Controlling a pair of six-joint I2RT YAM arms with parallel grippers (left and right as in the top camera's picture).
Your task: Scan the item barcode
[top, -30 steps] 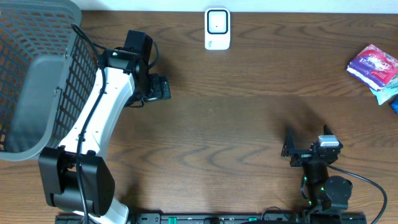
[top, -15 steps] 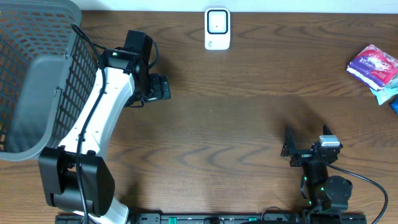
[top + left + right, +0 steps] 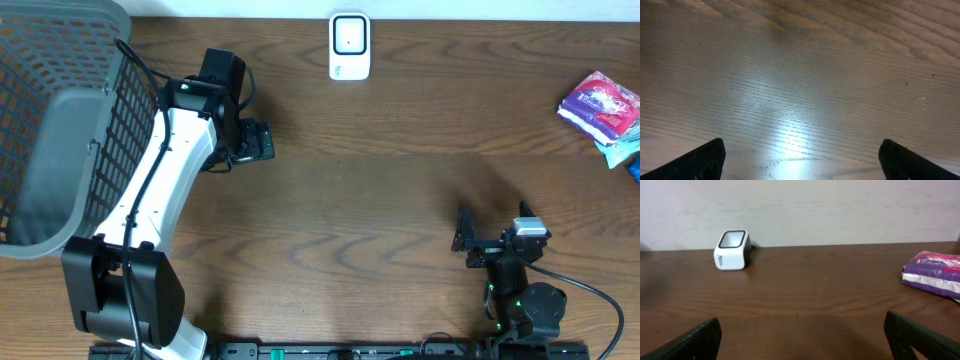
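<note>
Well, far to the left of the white scanner (image 3: 349, 46), a grey mesh basket (image 3: 50, 130) sits at the corner of the table (image 3: 400, 180). Between basket and scanner, a little toward the front, the left gripper (image 3: 258, 141) hangs over bare wood. Its jaws are spread wide with nothing between them, and its wrist view shows only tabletop beneath. The scanner stands at the back edge by the wall, with a dark-rimmed window on its top. Right of the scanner and well toward the front, the right gripper (image 3: 468, 240) sits low, jaws likewise fully apart and empty, pointing back toward the scanner. Far right of the scanner lies the purple packet (image 3: 600, 105), on the wood and well apart from both grippers, with something blue (image 3: 622, 150) just beside it.
</note>
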